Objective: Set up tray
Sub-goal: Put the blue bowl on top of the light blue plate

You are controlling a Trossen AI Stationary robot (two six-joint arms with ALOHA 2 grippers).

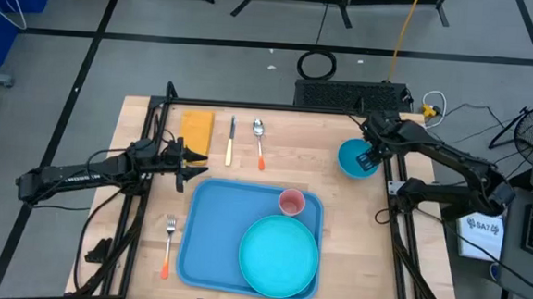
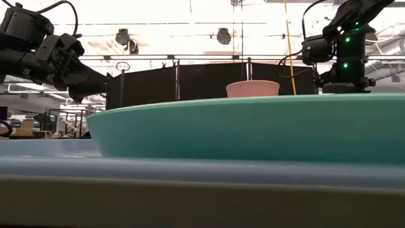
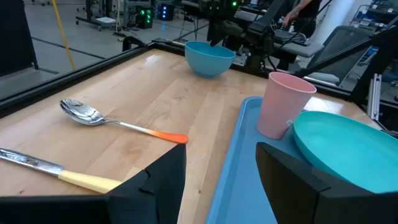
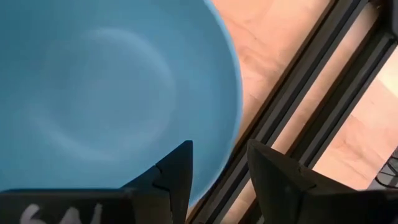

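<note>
The blue tray [image 1: 207,239] lies at the table's near middle. A round turquoise plate [image 1: 279,255] and a pink cup [image 1: 291,202] stand on it. My left gripper [image 1: 194,160] is open and empty, level, just off the tray's far left corner; its wrist view shows the tray's rim [image 3: 233,155] between its fingers. A blue bowl [image 1: 354,159] stands on the table at the far right. My right gripper [image 4: 219,163] is open and points down over the bowl's rim [image 4: 231,134]. One finger is inside the bowl and one outside, with a gap on each side.
A fork [image 1: 168,245] lies left of the tray. A yellow cloth [image 1: 196,127], a knife [image 1: 231,140] and an orange-tipped spoon [image 1: 259,143] lie at the far side. The table's black frame rail [image 4: 292,106] runs close beside the bowl.
</note>
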